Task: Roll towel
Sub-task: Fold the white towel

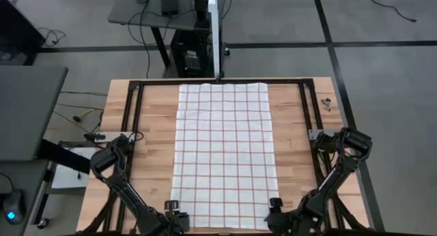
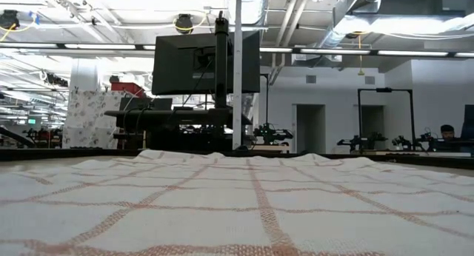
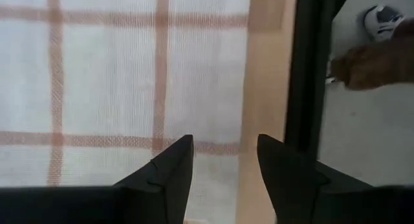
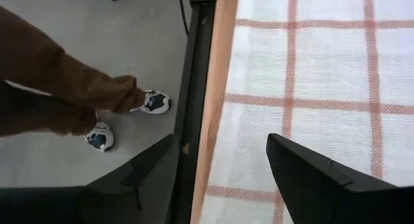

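1. Presently, at the table's (image 1: 153, 120) near edge, left of the middle, the left gripper (image 1: 176, 210) sits at the towel's (image 1: 223, 154) near corner. In the left wrist view its fingers (image 3: 169, 175) are parted with nothing between them, poised over the towel's (image 3: 116, 81) corner and the bare wood strip beside it.
2. The towel lies flat and unrolled down the middle of the table, a long strip reaching from the far edge to the near edge, with wood showing on both sides.
3. A black frame (image 1: 130, 106) runs around the tabletop, clear of the cloth.
4. Right gripper (image 1: 274, 207) is at the towel's other near corner; its fingers (image 4: 317, 175) are partly spread and grip nothing, straddling the table edge and the towel's (image 4: 323, 75) border.
5. Beyond that edge, on the floor, a person's legs (image 4: 58, 88) and shoes (image 4: 152, 102) show.
6. Low view: the towel (image 2: 237, 204) fills the foreground, hiding the tabletop; neither gripper shows there. A monitor (image 2: 206, 62) stands behind.
7. Both grippers are partly cut off at the high view's bottom edge, so contact with the cloth is hard to judge; probably just above it.
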### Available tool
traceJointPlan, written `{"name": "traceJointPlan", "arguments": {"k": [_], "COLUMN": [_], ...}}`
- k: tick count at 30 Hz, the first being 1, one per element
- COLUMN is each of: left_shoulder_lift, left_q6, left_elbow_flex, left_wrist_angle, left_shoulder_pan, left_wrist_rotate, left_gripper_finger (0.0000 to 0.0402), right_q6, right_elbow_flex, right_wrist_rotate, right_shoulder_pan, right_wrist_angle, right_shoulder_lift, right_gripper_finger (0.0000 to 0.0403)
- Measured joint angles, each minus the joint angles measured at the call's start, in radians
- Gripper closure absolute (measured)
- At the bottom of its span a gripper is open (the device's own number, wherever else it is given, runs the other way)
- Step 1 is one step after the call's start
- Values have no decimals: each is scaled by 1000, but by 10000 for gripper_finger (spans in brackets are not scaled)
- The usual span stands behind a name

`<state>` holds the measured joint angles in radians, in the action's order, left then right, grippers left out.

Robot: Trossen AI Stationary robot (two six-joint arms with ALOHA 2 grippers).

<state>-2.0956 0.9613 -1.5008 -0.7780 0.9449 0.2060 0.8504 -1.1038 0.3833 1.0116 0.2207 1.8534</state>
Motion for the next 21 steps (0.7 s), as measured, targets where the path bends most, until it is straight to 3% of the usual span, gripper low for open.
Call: {"name": "traceJointPlan", "arguments": {"k": [21], "left_shoulder_lift": [2], "left_q6": [-23], "left_elbow_flex": [15], "left_wrist_angle": [11], "left_shoulder_pan": [7], "left_wrist_rotate": [19], "left_gripper_finger": [244], "right_q6": [142], "right_elbow_flex": [-6], "right_wrist_rotate": [-32], "right_shoulder_pan": [20], "right_wrist_angle": [64], "right_shoulder_lift": [94], "right_gripper_finger": [178]}}
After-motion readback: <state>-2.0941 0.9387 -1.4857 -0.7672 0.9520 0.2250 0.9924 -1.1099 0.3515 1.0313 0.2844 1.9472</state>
